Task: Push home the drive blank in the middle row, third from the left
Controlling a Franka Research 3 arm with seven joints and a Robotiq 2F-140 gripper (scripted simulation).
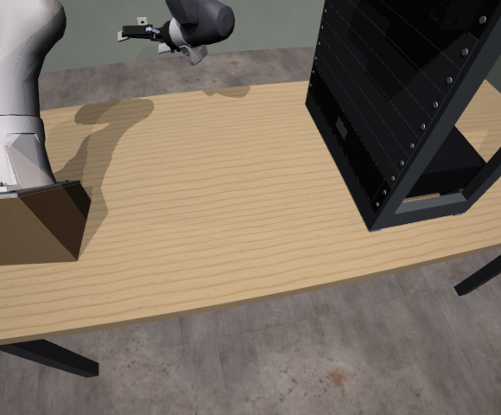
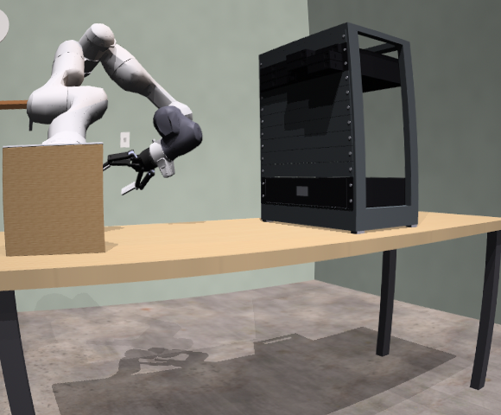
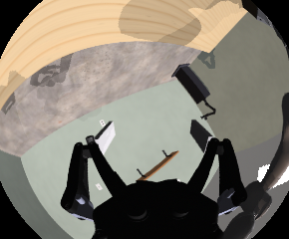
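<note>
— Gripper [image 2: 121, 175]: how are the fingers being carried?

— Spread wide, with nothing being held between them. It is being hung beside the brown pedestal box [image 2: 53, 198], past the table's [image 1: 250, 188] far edge.

— And the drive blanks?

— The rack [image 2: 357, 134] is being kept well apart at the table's other end. Its front is too dark; no single blank can be told.

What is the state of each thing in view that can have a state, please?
End effector: open, holding nothing, in the air beside the pedestal, far from the rack.
Rack: upright on the table, untouched.
Drive blanks: too dark to tell which stand out.
Pedestal: standing on the table, carrying the arm.
</note>
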